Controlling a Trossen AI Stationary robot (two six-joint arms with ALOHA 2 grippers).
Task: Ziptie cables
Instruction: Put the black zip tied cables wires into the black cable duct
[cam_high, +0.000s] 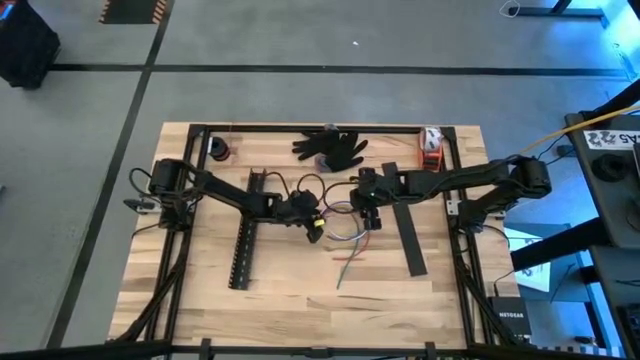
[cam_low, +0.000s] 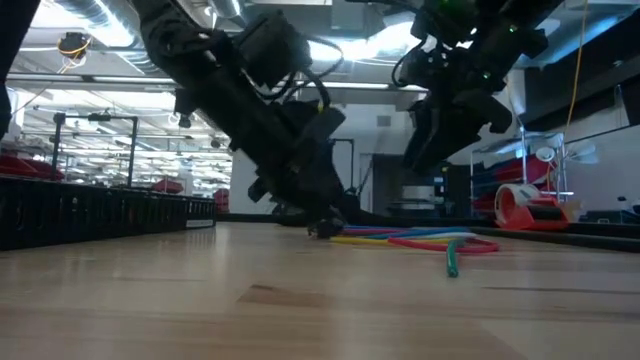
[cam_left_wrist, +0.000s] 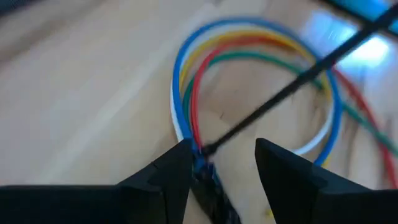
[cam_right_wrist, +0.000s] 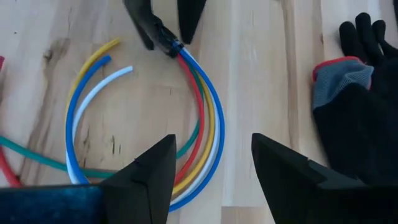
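Bundling step: my left gripper (cam_left_wrist: 221, 163) reaches the cables (cam_right_wrist: 202, 118) at table centre.
Its fingers stand narrowly apart around the dark taped end; right gripper (cam_right_wrist: 211, 163) hovers above, wide. Next: pinch, steady.

Bright cables on a pale counter

The cables (cam_right_wrist: 202, 118) run blue, white, yellow, red and green over the light wood-grain counter (cam_right_wrist: 261, 74); both tools, left (cam_left_wrist: 224, 158) and right (cam_right_wrist: 211, 162), are black, like the red-cuffed gloves (cam_right_wrist: 354, 106).
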